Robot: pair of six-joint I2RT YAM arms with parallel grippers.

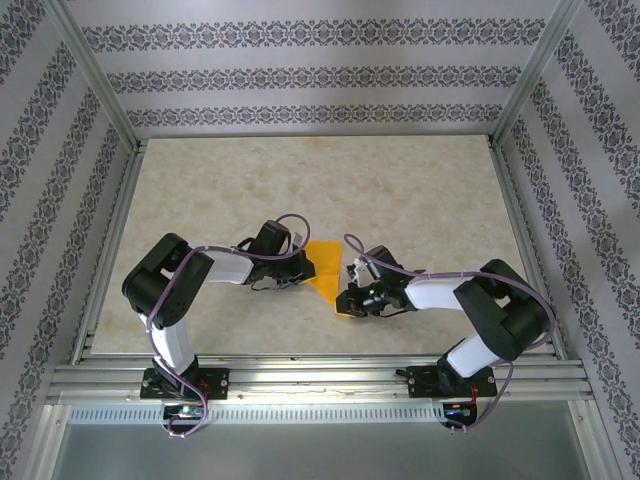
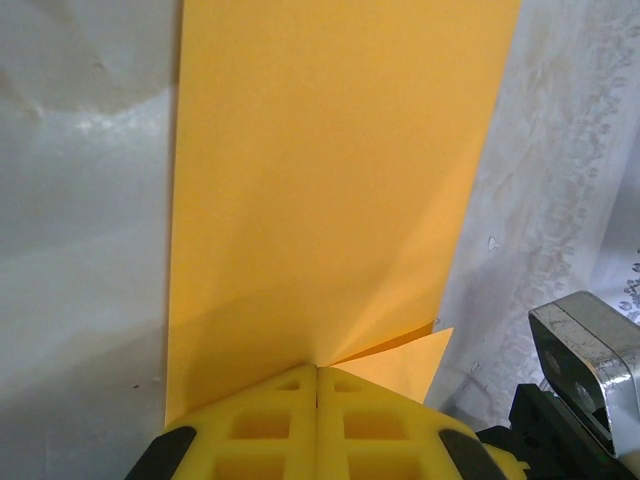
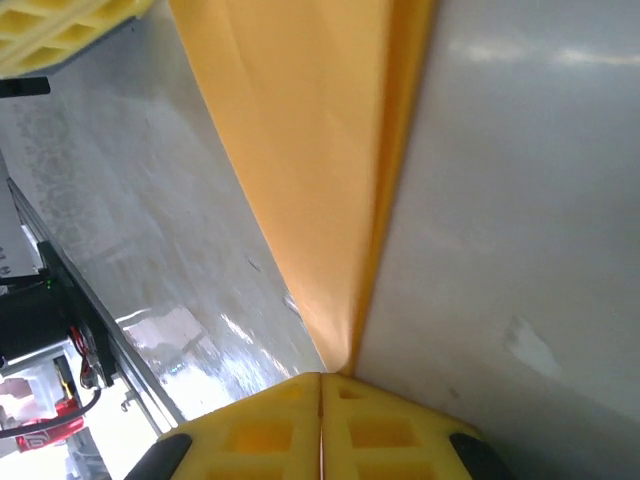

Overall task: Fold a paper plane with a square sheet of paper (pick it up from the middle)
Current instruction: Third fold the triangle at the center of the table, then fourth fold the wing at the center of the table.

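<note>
Nearest the arm bases in the top view, the right gripper (image 1: 348, 298) reaches in from the right and is clenched on the narrow near tip of the orange sheet (image 1: 325, 262). Its wrist camera shows the right gripper (image 3: 321, 378) with yellow jaws pressed flat together and the orange sheet (image 3: 310, 180) coming straight out of their seam, doubled along a crease and widening away from the fingers. A little farther out and to the left, the left gripper (image 1: 297, 268) is likewise clamped on the sheet's left edge. In its own view the left gripper (image 2: 318, 372) has its jaws shut, and the orange sheet (image 2: 330, 180) runs away from them as a long band with a small folded flap just beside the fingertips. The sheet sits in the middle of the table (image 1: 420, 200), between the two grippers, with its long axis running from the near tip to its broader far edge. Both arms are touching it, so neither is nearer. Any next crease probably depends on that near-to-far line. Whether the paper lies flat or is lifted I cannot tell.
</note>
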